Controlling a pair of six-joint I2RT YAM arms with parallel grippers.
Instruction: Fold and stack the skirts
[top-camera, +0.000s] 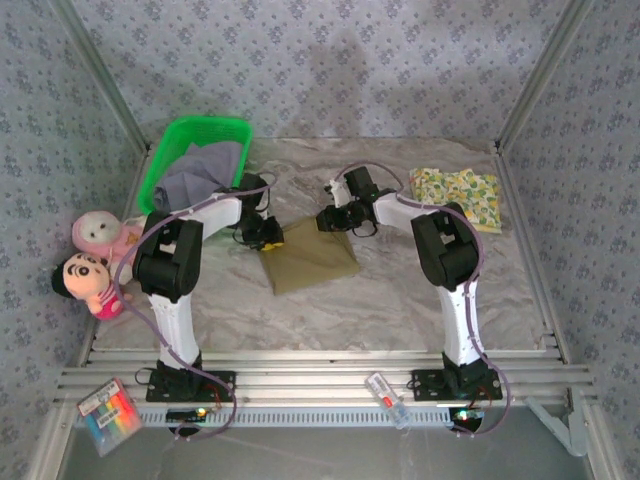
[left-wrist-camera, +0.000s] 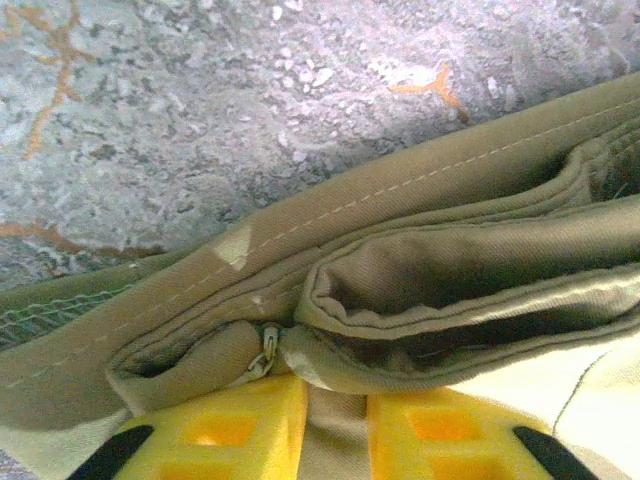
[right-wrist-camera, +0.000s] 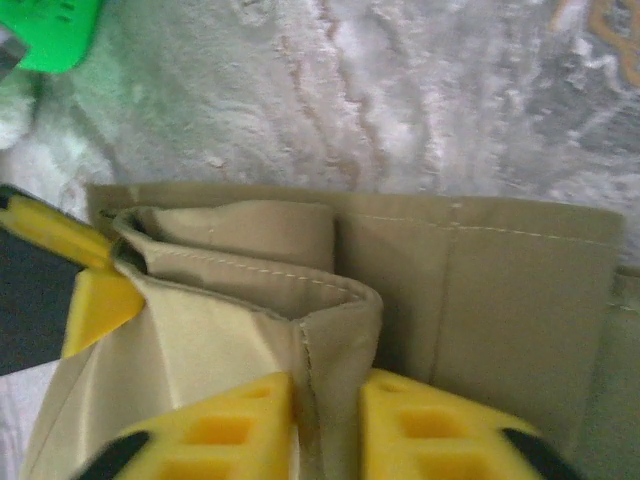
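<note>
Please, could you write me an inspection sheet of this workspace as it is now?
Surface: marble-patterned table, flat.
Job's things: olive skirt folded at centre; floral skirt folded at far right; lavender-grey skirt bunched in the green basket.
Clutter: plush dolls at the left edge; coloured pack and small tag on the near rails.
Grippers: left gripper and right gripper both shut on the olive skirt's far corners.
Cables: cables run along both arms.
Surroundings: patterned walls, metal frame.

Top camera overlooks the table (top-camera: 400, 300) from behind; both wrist cameras closely share the khaki skirt (top-camera: 310, 257).
</note>
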